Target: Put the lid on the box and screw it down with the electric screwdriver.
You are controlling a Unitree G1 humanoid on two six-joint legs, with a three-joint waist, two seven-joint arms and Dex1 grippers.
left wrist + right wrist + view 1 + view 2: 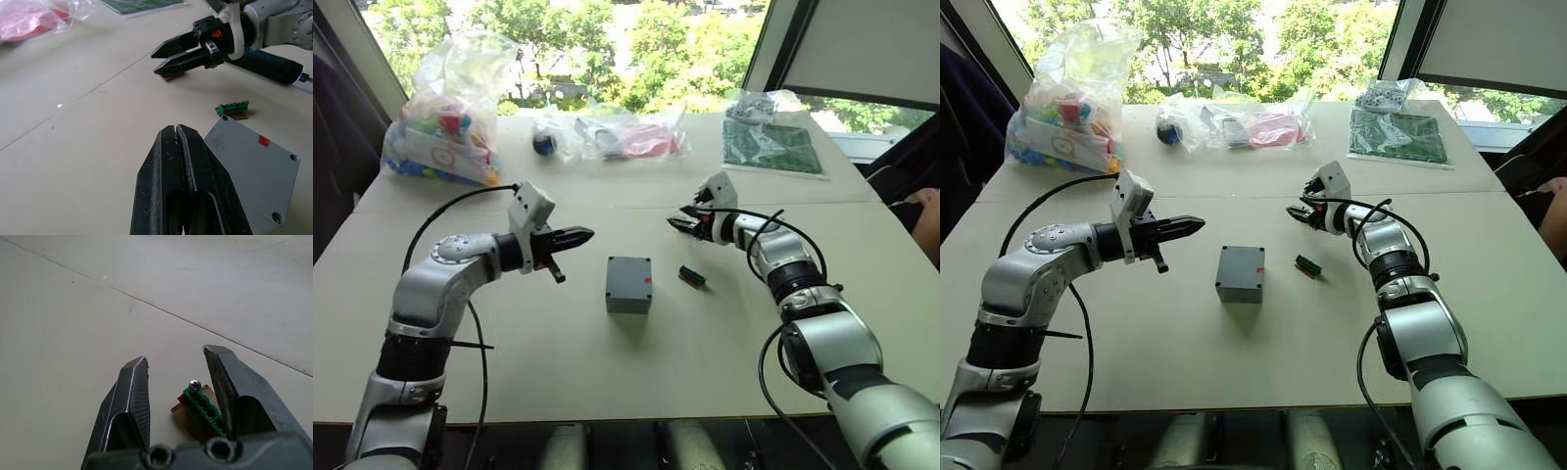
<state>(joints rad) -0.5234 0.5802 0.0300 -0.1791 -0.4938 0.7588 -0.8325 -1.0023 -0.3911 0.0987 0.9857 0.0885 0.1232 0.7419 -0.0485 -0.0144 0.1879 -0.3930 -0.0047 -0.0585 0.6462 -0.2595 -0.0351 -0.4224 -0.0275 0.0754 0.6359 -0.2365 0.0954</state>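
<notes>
Grey plastic box (628,285) sat upright near centre of the beige table (558,362), between the two arms and touching neither. Its upper face was flat, w/ a small hole at each visible corner and a red mark near one edge. Could not tell whether that face was a separate lid.

L gripper (579,235): hung above the table just left of the box, tips pointing toward it. Fingers pressed together, nothing between them.

R gripper (677,221): low over the table beyond the box, on its right side, tips pointing toward the L gripper. Fingers parted, set either side of a small green terminal block (205,406) w/ one silver screw head on top. Block lay on the table nearer one finger; contact could not be confirmed.

Second green block (692,277) lay just right of the box, apart from it.

Electric screwdriver (271,64): dark blue barrel lying on the table beside the R forearm, metal bit at one end, held by neither gripper.

Far edge of table: clear bag of coloured parts (445,122) at left, bag w/ red contents (641,137) mid, green board (769,147) at right.
</notes>
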